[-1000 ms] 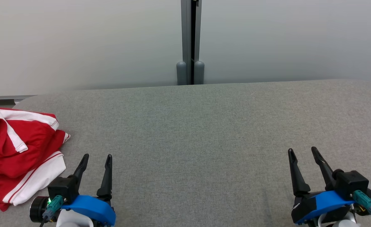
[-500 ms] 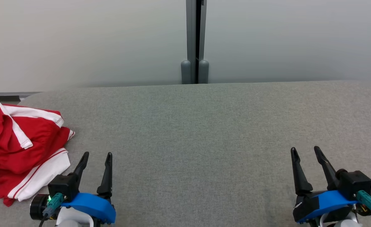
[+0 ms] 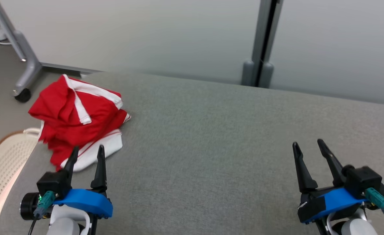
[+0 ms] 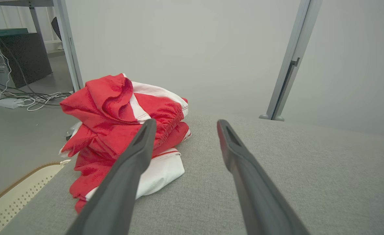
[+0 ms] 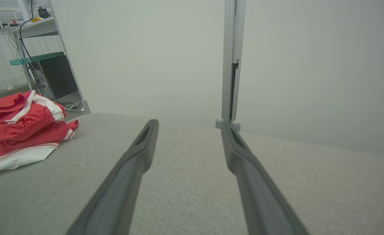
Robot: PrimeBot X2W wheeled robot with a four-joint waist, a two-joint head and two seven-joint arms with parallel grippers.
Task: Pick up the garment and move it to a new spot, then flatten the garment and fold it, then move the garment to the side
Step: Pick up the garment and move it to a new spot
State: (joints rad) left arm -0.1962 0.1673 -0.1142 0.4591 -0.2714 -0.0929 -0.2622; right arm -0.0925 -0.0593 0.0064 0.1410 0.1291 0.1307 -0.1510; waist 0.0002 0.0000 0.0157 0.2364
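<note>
A crumpled red garment (image 3: 77,119) with white stripes lies bunched at the far left corner of the grey padded table (image 3: 211,137). The left wrist view has the garment (image 4: 120,127) just ahead and to the left of my fingers, and the right wrist view has the garment (image 5: 25,129) far off at the left. My left gripper (image 3: 87,152) is open, its fingertips just short of the garment's white hem. My right gripper (image 3: 307,145) is open over bare table at the lower right, holding nothing.
A pale perforated basket (image 3: 2,163) sits on the floor beside the table's left edge. A grey wheeled frame leg (image 3: 25,65) stands beyond the corner. A grey partition post (image 3: 260,49) rises behind the table. Cables and a dark box (image 4: 15,65) lie on the floor.
The head camera has turned to the left, so the garment and the post sit further right in the picture. Both grippers stay open; my left fingertips now sit closer to the garment.
</note>
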